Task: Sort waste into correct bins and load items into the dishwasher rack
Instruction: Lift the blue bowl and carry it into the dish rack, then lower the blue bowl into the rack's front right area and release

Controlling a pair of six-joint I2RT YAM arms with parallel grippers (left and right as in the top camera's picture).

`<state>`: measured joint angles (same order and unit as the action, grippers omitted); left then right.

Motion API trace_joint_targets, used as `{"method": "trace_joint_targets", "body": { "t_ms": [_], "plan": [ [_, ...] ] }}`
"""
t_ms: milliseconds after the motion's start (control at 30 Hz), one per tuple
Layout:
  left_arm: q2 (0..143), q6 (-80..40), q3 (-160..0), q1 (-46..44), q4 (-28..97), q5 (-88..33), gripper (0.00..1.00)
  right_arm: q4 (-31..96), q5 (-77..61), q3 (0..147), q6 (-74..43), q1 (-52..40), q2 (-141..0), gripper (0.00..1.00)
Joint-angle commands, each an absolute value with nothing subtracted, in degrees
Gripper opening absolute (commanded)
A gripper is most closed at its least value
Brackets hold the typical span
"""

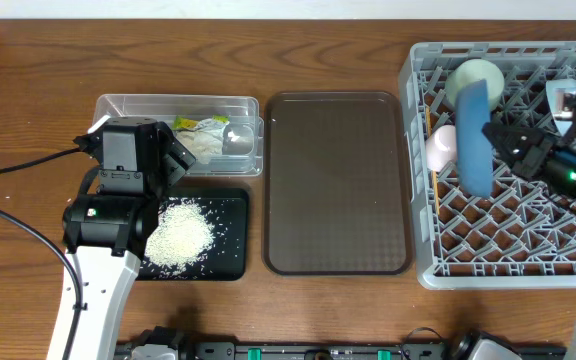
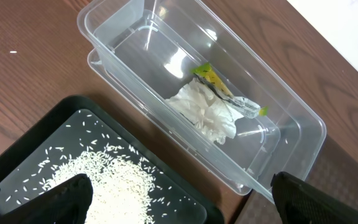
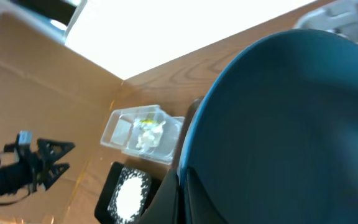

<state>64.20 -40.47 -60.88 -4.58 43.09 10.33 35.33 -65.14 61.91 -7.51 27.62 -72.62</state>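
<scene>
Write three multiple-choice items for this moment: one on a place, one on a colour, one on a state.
1. Where does the crumpled tissue lie?
A. On the black tray
B. In the clear tub
C. In the rack

2. What colour is the plate in the right gripper?
A. Blue
B. Pink
C. Mint green

3. How does the left gripper stand?
A. Shut on the wrapper
B. Open, holding nothing
C. Shut on nothing

1 B: the tissue lies beside the wrapper inside the tub; the black tray holds only rice.
2 A: the plate held on edge at the rack is blue.
3 B: its fingers stand far apart with nothing between them.
</scene>
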Motion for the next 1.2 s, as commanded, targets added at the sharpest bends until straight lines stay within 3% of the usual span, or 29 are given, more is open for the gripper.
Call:
{"method": "trace_joint_targets", "body": {
  "t_ms": [0, 300, 600, 1167],
  "plan": [
    [64.4, -40.1, -60.9, -4.3, 43.2, 11.2, 0.95, 35.2, -68.9, 63.2, -5.0, 30.0, -74.0, 0.01],
    [64.4, -40.1, -60.9, -4.3, 43.2, 11.2, 0.95, 35.1, -70.5, 63.1, -3.5, 32.8, -78.4, 0.01],
    [64.4, -40.1, -60.9, -4.3, 43.2, 11.2, 0.95, 29.5, -88.7, 63.1, -3.4, 34.5, -81.3, 0.01],
    [64.4, -40.1, -60.9, -4.3, 43.2, 11.2, 0.95, 32.5, -85.5, 59.6, -2.7, 43.2, -81.4, 0.01]
  ]
}}
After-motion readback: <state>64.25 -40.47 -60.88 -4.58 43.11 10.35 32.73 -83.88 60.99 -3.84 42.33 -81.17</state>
